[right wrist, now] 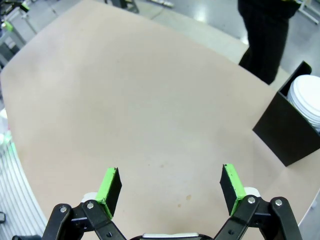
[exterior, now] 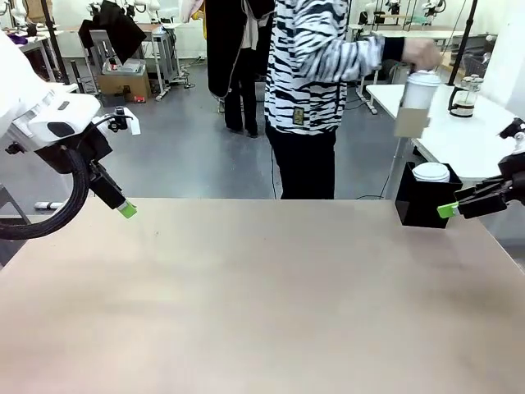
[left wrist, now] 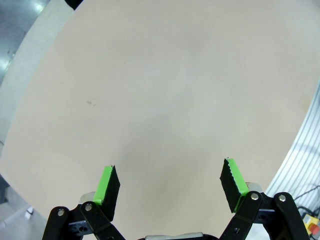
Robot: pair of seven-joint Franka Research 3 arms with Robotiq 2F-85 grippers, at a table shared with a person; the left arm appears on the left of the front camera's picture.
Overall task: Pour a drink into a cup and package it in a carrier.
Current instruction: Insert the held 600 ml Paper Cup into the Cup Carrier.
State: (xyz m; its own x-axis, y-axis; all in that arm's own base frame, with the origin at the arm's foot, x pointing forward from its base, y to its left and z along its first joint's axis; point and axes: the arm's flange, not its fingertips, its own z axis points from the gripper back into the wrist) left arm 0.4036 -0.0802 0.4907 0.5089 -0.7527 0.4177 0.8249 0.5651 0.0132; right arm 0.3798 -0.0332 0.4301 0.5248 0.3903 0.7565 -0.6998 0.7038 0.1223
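Front view: both tools, left tool (left wrist: 170, 187) and right tool (right wrist: 171, 189), hover wide apart over the tabletop (exterior: 262, 295); a person's hand (exterior: 424, 56) lifts the cup (exterior: 421, 90) beyond

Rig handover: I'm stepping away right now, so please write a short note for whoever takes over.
Left gripper: open, holding nothing, above the bare table.
Right gripper: open, holding nothing, near the black box of white lids.
The person's hand is on a lidded white cup at the side table, where the glass pot stands.
Done: the cup is lidded and in its carrier.
Left: nothing.
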